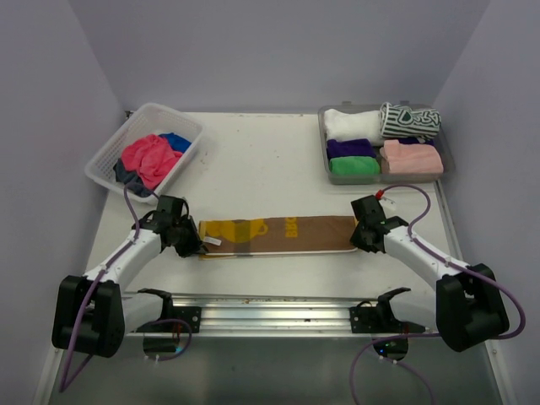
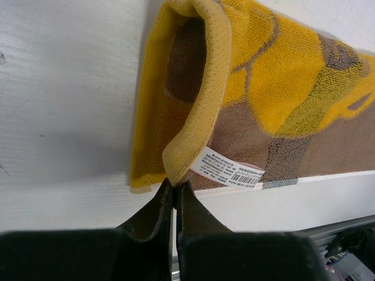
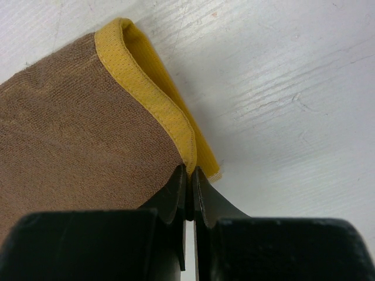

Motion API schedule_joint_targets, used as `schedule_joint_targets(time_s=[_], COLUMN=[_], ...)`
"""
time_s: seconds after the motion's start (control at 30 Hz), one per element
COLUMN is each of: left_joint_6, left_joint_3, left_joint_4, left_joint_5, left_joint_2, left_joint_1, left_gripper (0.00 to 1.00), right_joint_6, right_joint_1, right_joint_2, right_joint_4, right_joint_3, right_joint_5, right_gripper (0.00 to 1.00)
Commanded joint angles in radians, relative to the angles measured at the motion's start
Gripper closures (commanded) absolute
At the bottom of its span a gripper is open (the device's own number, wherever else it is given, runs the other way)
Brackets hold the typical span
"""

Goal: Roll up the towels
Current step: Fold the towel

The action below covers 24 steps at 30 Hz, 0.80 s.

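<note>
Our left tool (image 2: 176,184) and right tool (image 3: 188,172) each pinch an end of the yellow-and-brown towel (image 1: 278,234), which lies unrolled. We count perhaps six rolls (image 1: 354,148) in the tray (image 1: 448,173); the basket (image 1: 101,166) holds more towels (image 1: 150,159).

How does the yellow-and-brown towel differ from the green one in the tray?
The yellow-and-brown towel lies stretched out in a long strip; the green towel is rolled up in the grey tray. The yellow-and-brown towel is patterned, the green towel plain. The left gripper and right gripper pinch the yellow-and-brown towel's ends; the green towel is not held. Both are soft cloth.
</note>
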Motion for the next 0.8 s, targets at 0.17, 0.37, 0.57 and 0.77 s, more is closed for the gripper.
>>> schedule_joint_targets(time_s=[0.17, 0.37, 0.57, 0.77], left_joint_6=[-0.001, 0.004, 0.038, 0.044], left_joint_3=[-0.013, -0.004, 0.091, 0.218], left_joint_4=[0.039, 0.038, -0.039, -0.038], left_joint_5=[-0.007, 0.017, 0.006, 0.006], left_joint_2=[-0.003, -0.007, -0.018, -0.03], left_joint_1=[0.009, 0.009, 0.009, 0.007], left_gripper=[1.0, 0.94, 0.61, 0.53], right_joint_6=[0.017, 0.016, -0.029, -0.069], right_joint_1=[-0.005, -0.005, -0.005, -0.005], right_joint_2=[-0.01, -0.037, -0.077, -0.037], right_joint_4=[0.0, -0.015, -0.066, -0.072], right_joint_3=[0.014, 0.03, 0.096, 0.156], right_joint_5=[0.063, 0.065, 0.108, 0.117], right_gripper=[1.0, 0.98, 0.64, 0.52])
